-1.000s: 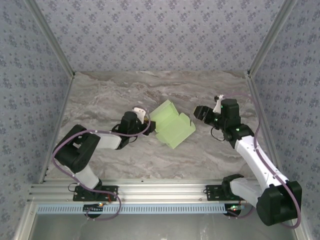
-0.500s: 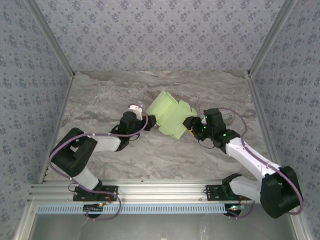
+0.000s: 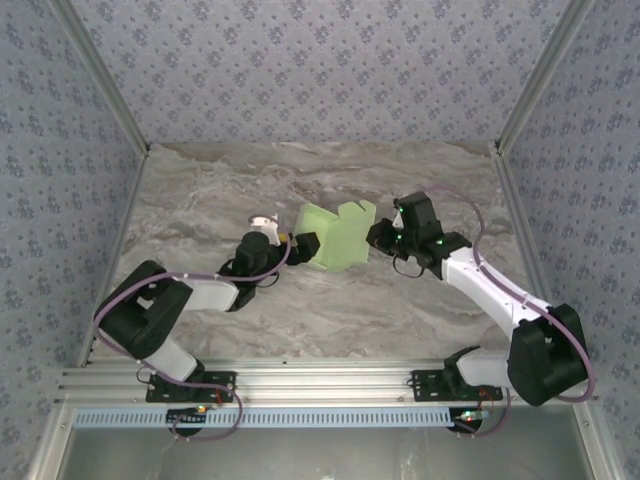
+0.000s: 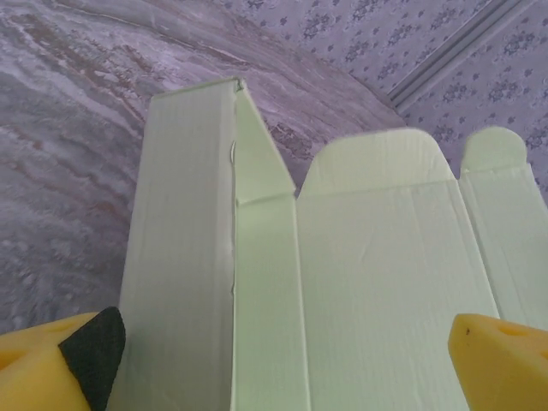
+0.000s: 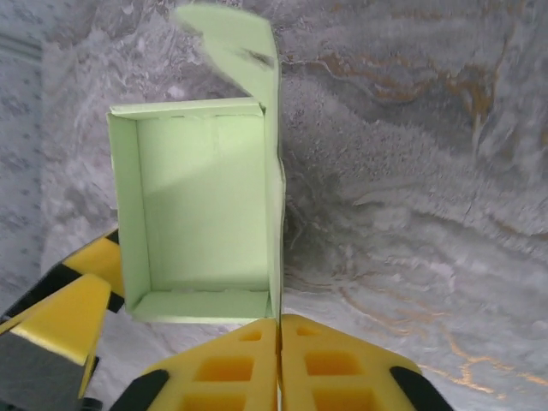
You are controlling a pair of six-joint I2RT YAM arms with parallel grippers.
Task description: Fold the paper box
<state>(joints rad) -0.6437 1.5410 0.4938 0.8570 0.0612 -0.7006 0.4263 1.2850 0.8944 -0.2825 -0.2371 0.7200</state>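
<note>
The paper box (image 3: 335, 237) sat half-formed near the middle of the bench (image 3: 330, 310), between the arms. The right gripper (image 5: 279, 324) was pinched tight on the edge of the open lid; the left gripper (image 4: 287, 347) gaped wide around the box — gripping nothing. On that single pinch the card could twist or crease — and its loose flaps might splay.

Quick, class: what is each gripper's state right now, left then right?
Left gripper: open, holding nothing; the paper box lies just ahead of it.
Right gripper: shut on the paper box's lid.
</note>
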